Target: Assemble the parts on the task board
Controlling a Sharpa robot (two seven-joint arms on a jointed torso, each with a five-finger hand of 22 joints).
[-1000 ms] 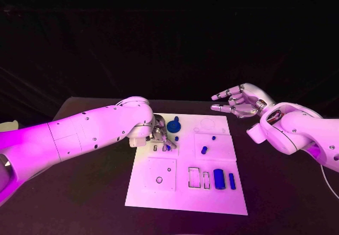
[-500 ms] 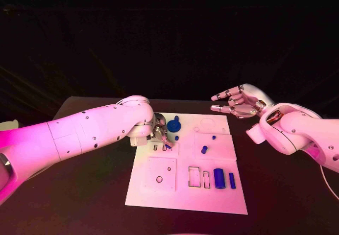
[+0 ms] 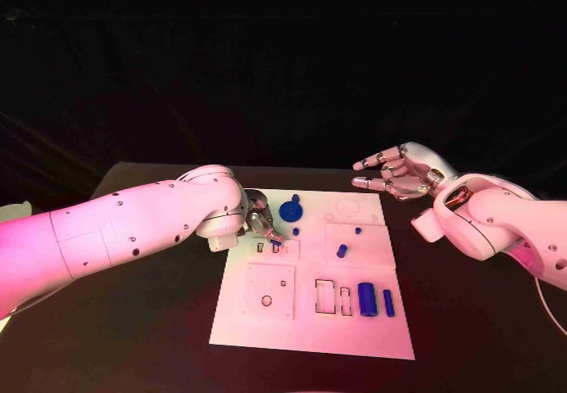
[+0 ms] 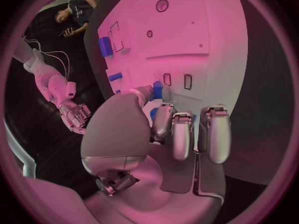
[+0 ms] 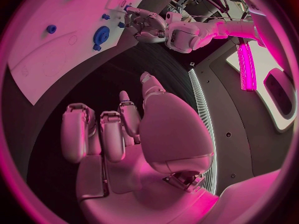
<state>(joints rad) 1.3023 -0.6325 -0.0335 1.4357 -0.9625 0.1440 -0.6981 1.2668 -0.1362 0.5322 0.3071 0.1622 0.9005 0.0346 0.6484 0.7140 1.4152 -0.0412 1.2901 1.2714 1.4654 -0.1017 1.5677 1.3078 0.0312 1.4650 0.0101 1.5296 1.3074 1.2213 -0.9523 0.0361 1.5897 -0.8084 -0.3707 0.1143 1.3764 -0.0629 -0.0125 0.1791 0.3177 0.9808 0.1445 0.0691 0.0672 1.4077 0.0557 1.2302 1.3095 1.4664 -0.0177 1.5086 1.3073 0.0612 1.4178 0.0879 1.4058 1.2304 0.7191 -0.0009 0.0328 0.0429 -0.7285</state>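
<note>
In the left wrist view a small blue part (image 4: pixel 157 90) is seen pinched at the left robot hand (image 4: pixel 163 129) fingertips, just over the task board (image 4: pixel 206 40); its axis cannot be told. The right robot hand (image 3: pixel 400 170) is held spread, empty, well apart.

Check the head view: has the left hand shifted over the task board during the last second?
Yes. The left hand has drawn slightly back toward the task board's left edge, away from the round blue part, which has stayed put. It pinches a small blue part.

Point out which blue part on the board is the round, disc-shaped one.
The round blue disc at the task board's far end, just beside the left hand. The other blue parts are small pegs or upright cylinders.
</note>
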